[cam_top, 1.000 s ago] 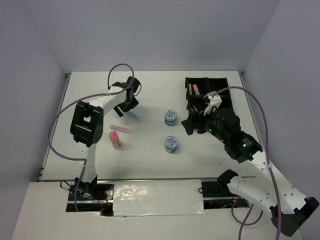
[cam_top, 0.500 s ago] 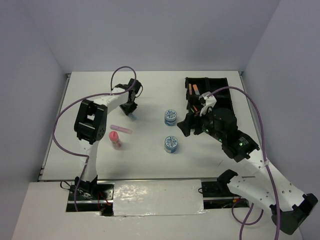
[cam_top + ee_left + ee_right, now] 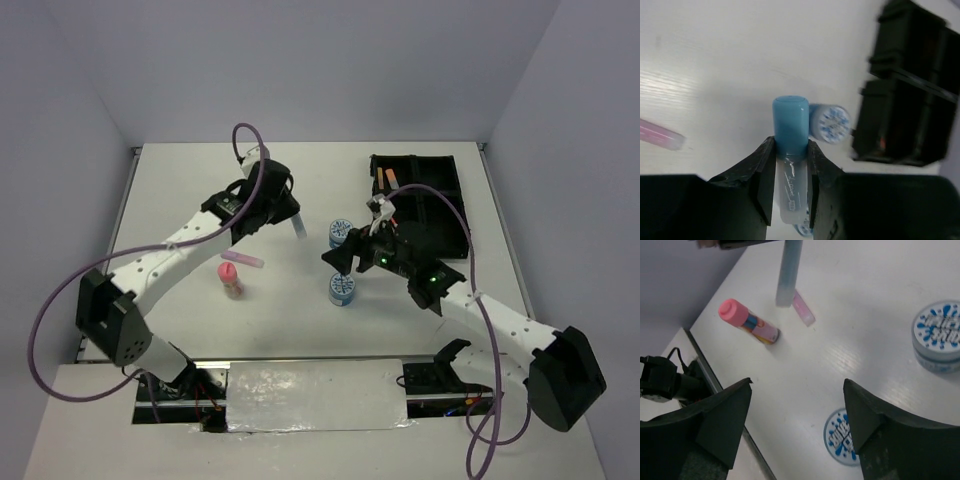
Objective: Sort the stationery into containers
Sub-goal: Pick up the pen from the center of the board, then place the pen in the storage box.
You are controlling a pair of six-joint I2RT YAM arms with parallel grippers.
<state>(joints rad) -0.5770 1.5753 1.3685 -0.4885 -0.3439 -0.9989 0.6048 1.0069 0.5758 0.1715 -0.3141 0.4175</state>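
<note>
My left gripper (image 3: 790,150) is shut on a blue-capped highlighter (image 3: 790,127), held clear of the table left of the tubs (image 3: 297,226). It also hangs at the top of the right wrist view (image 3: 788,272). Two blue-white tubs stand mid-table, one farther (image 3: 341,233) and one nearer (image 3: 342,289). My right gripper (image 3: 345,258) hovers open between them, with the nearer tub (image 3: 842,437) partly under its right finger. A pink bottle (image 3: 231,280) and a pale purple stick (image 3: 244,259) lie to the left. The black tray (image 3: 445,195) sits at the far right.
Orange items (image 3: 386,181) lie in the tray's far-left compartment. The right arm's purple cable (image 3: 440,190) arcs over the tray. The table's near edge (image 3: 715,385) runs just left of the right gripper in its wrist view. A taped panel (image 3: 315,392) covers the front between the arm bases.
The left gripper closed on the blue highlighter, lifted it and carried it right toward the middle. The right arm swung left from the tray to over the tubs, its jaws narrowing slightly.
</note>
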